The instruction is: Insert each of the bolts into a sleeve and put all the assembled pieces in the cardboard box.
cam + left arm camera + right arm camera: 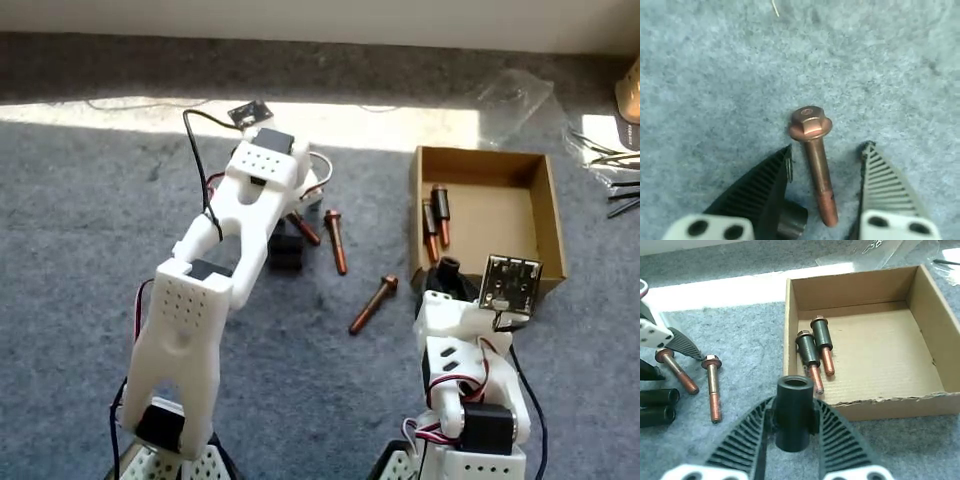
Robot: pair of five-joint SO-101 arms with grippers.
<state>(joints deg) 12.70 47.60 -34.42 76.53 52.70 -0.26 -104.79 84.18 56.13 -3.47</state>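
Over the grey carpet my left gripper [827,147] stands open, one ribbed finger [765,187] on each side of a copper bolt [813,155] lying flat; a black sleeve's end [792,222] shows beside it. In the high view this gripper [300,220] sits left of the cardboard box [480,155]. My right gripper [794,405] is shut on an upright black sleeve [794,415], just in front of the box's near wall [875,407]. Two assembled pieces [807,352] [822,340] lie inside the box. The held sleeve [447,270] is by the box's near left corner.
Two more loose bolts [335,240] [372,303] lie on the carpet between the arms. Black sleeves [285,250] rest beside the left arm. A clear plastic bag [515,95] and black cables [610,170] lie beyond and right of the box.
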